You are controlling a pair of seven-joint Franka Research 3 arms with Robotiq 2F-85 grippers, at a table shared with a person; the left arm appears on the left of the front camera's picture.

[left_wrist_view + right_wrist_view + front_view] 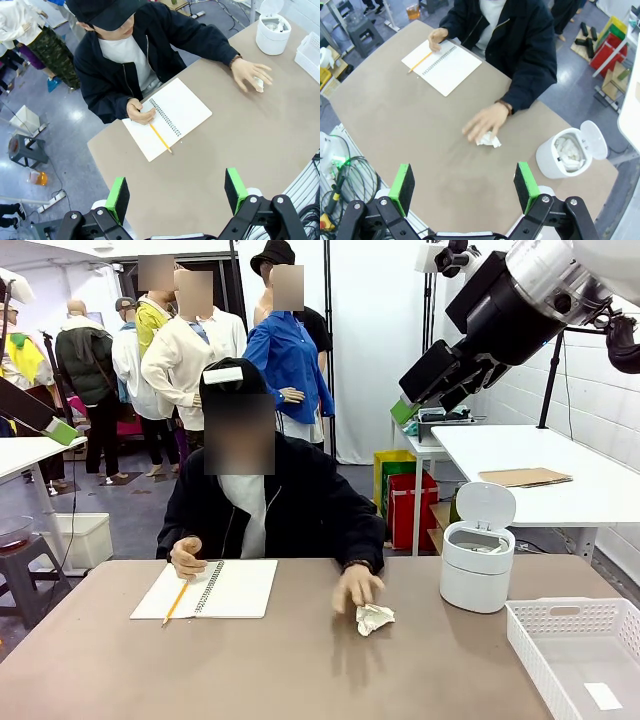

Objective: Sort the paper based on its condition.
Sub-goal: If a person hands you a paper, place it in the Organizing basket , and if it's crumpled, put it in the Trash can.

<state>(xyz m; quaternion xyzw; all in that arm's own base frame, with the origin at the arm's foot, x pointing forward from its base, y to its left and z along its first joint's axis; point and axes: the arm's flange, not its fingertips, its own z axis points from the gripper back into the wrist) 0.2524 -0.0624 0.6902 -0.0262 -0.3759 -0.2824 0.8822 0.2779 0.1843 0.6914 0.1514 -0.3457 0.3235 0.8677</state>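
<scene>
A table seen from the robot's side, with a person seated across it. 1 crumpled paper wad (374,618) lies on the bare tabletop, right of the middle. The person's hand (358,587) rests just behind it, fingertips touching or nearly touching it.

From the right wrist view, the wad sits straight ahead of the right gripper (464,181), in line with the gap between its 2 green pads and well below them. The jaws are fully spread and hold nothing. The left gripper (176,194) hangs high as well, jaws wide and empty, with the wad far off to one side, so the right arm looks nearer.

The wad is white, wrinkled and lumpy, roughly round, with no clear long axis.

To its right stand a white bin (477,560), its lid up, and a white tray (575,615) holding 1 flat slip (603,696).
</scene>
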